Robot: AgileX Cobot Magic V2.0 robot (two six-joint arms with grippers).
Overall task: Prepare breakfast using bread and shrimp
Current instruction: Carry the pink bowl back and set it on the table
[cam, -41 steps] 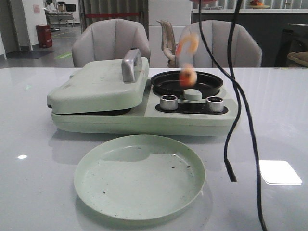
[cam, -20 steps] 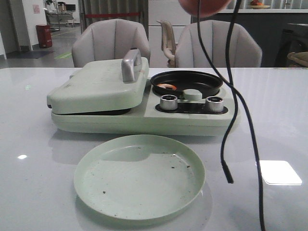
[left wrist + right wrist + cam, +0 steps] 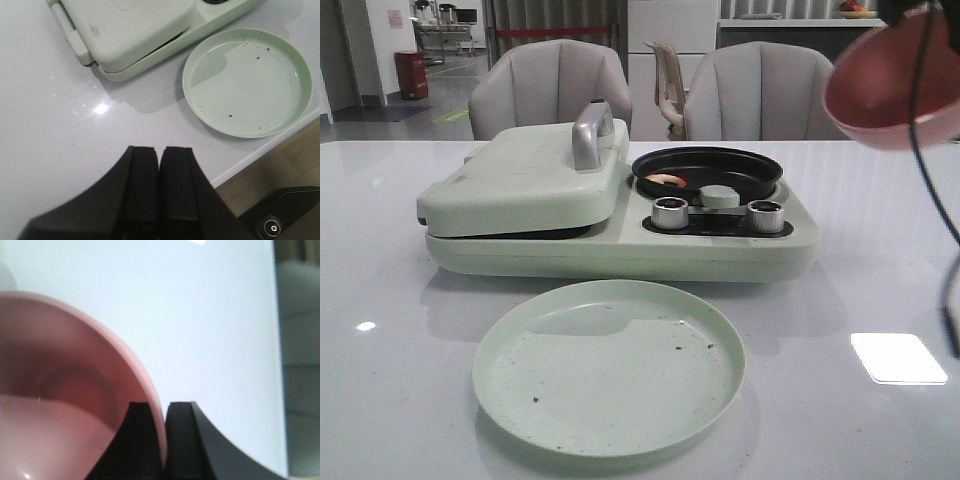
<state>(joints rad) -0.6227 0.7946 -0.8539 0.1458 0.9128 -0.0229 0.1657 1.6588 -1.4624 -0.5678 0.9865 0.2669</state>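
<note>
Lying in the black pan (image 3: 708, 172) of the green cooker (image 3: 620, 235), near the pan's 9 o'clock edge, the shrimp (image 3: 665, 179) shows only as a small pinkish curl. It looks light, soft and probably slick, so it would want a gentle pinch across the thick middle of its curve, not at the tail. No bread is visible; the cooker's lid (image 3: 520, 180) is down on the other side and hides whatever is under it. The right gripper (image 3: 159, 440) is clamped on the rim of a pink bowl (image 3: 892, 85), held in the air well off at the shrimp's 2 o'clock in the front view, tilted with its mouth toward the pan. The left gripper (image 3: 160, 192) has its fingers together, holding nothing, over bare bench (image 3: 45, 135) well apart from the shrimp. A green plate (image 3: 610, 365) sits at the cooker's 6 o'clock, empty but for dark crumbs.
</note>
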